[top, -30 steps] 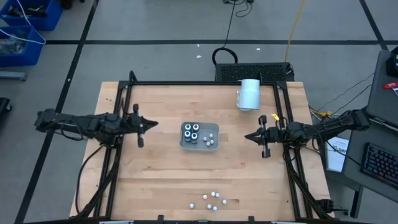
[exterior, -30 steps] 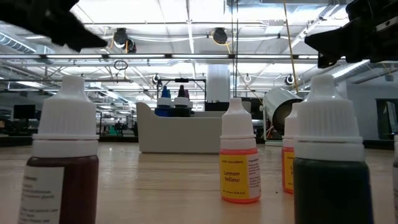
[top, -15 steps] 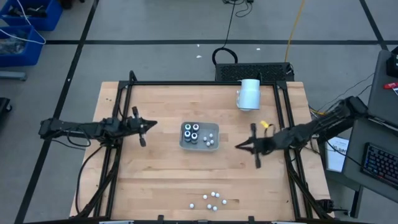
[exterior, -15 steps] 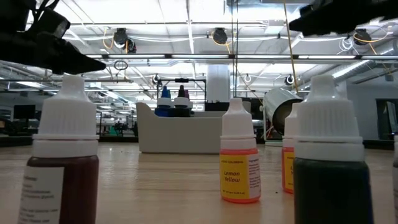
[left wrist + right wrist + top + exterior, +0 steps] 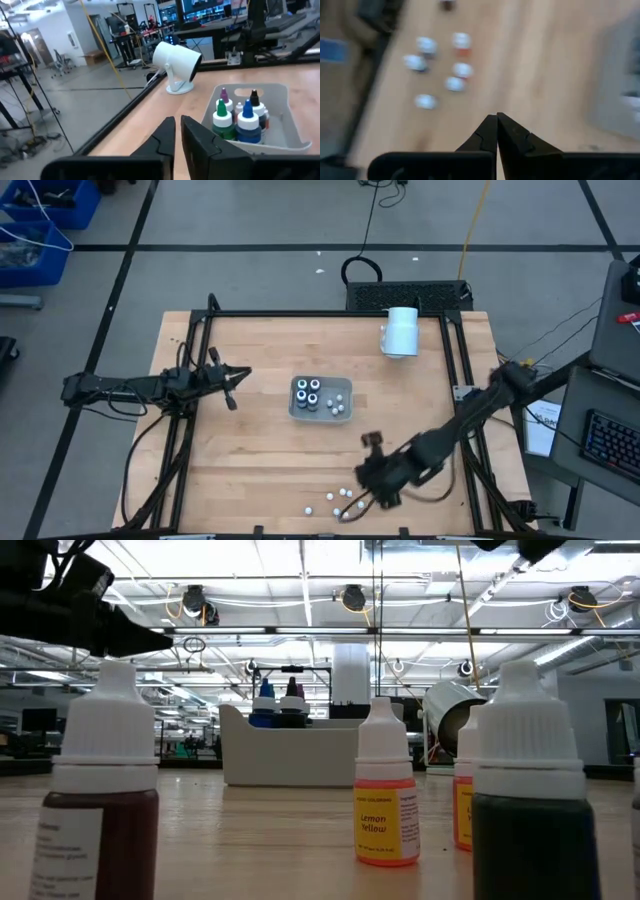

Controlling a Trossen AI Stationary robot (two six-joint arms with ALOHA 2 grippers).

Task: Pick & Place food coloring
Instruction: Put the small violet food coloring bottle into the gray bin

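My right arm has swung away from its post at the right edge of the pale wooden surface (image 5: 250, 450) and now stretches diagonally toward the near edge, where the right claw (image 5: 372, 482), clenched and carrying nothing, hangs just beside a loose cluster of small food coloring bottles with white caps (image 5: 340, 500). In the right wrist view, the 2 dark fingers (image 5: 488, 131) meet at a point, with about 5 blurred white caps lying ahead of them. My left claw (image 5: 236, 376) waits at the left side of the surface, its tips nearly touching and gripping nothing, facing the pale grey translucent rectangular tray (image 5: 296, 412) at the centre. That tray already holds 4 dark bottles with coloured tops (image 5: 308, 391) and a few white-capped ones beside them. A large white cylinder (image 5: 401, 332) lies near the far edge. I read this sweep as the approach for the next pick: the loose bottles on the near side remain to be moved, and the right claw must spread before it can take one.
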